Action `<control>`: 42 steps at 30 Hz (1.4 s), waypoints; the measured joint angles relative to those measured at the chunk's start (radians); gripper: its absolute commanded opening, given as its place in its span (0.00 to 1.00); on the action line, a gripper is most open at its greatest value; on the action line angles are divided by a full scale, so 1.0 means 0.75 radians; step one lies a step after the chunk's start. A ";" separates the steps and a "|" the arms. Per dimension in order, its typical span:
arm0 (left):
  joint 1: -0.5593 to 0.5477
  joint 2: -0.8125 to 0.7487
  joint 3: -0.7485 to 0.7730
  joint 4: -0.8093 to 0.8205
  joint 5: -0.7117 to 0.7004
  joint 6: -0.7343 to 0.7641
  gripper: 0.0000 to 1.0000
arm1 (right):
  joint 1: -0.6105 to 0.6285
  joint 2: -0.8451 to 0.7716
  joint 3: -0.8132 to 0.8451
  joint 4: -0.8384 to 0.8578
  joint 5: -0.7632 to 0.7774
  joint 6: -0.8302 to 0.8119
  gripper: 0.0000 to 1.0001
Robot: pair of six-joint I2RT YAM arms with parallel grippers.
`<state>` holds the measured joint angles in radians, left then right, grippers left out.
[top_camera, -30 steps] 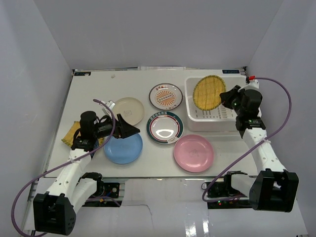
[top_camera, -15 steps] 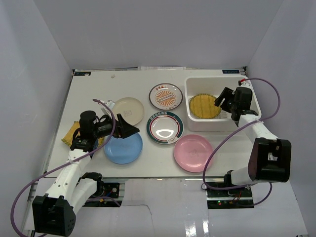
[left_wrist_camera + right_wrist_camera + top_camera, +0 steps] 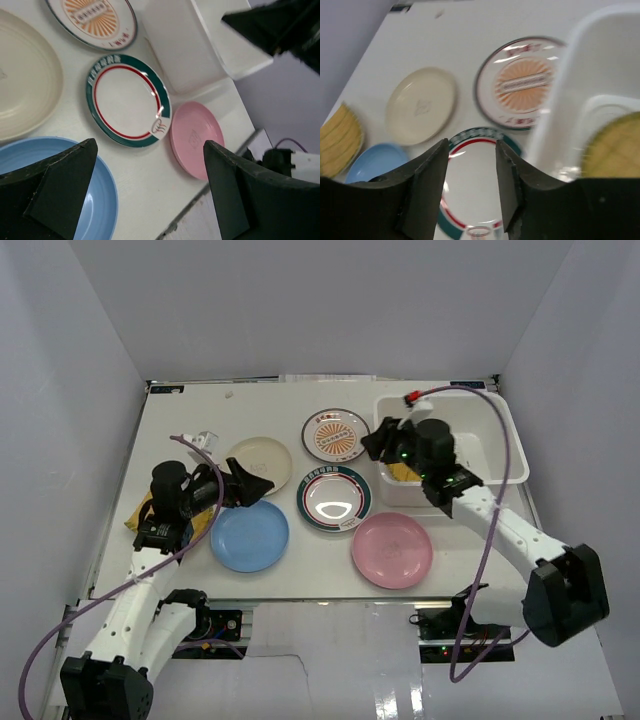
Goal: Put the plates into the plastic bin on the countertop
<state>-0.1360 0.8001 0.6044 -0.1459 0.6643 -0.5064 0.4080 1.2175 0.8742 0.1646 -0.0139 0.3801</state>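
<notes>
**A:** Plates first: where are they?

**B:** Six lie flat on the countertop (image 3: pixel 190 420), left of the plastic bin (image 3: pixel 495 435). The cream plate (image 3: pixel 265 455) and orange-sunburst plate (image 3: pixel 335 434) sit toward the top, the green-rimmed plate (image 3: pixel 334 498) at centre, and the blue plate (image 3: pixel 249 536) and pink plate (image 3: pixel 392 550) lower down, with a yellow woven plate at the far left. Another yellow woven plate (image 3: pixel 615 150) is inside the bin, at the right of the right wrist view.

**A:** And the grippers?

**B:** The left gripper (image 3: pixel 255 483) hangs over the gap between the cream and blue plates, jaws spread wide and empty. The right gripper (image 3: pixel 471 145) is above the bin's left rim, fingers partly apart with nothing between them. The green-rimmed plate shows through the gap.
</notes>
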 measured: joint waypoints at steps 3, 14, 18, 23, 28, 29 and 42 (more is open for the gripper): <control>-0.002 -0.029 0.109 -0.057 -0.207 -0.007 0.98 | 0.276 0.156 0.002 0.096 -0.048 0.039 0.28; -0.004 -0.102 0.359 -0.179 -1.125 -0.043 0.98 | 0.759 0.974 0.610 0.096 -0.056 0.089 0.51; -0.017 -0.113 0.329 -0.224 -1.201 -0.042 0.98 | 0.851 1.230 0.986 0.036 -0.044 0.044 0.61; -0.039 -0.106 0.322 -0.254 -1.218 -0.038 0.98 | 0.912 1.457 1.290 -0.085 -0.052 0.017 0.67; -0.042 -0.112 0.322 -0.254 -1.222 -0.033 0.98 | 0.929 1.637 1.518 -0.209 -0.055 0.006 0.67; -0.042 -0.112 0.322 -0.254 -1.222 -0.033 0.98 | 0.929 1.670 1.558 -0.231 -0.055 0.007 0.66; -0.042 -0.118 0.322 -0.254 -1.221 -0.022 0.98 | 0.930 1.818 1.684 -0.215 -0.136 0.169 0.15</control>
<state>-0.1673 0.7116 0.8459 -0.3363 -0.2512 -0.5232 1.1057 2.5813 2.1368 0.0032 -0.1158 0.5068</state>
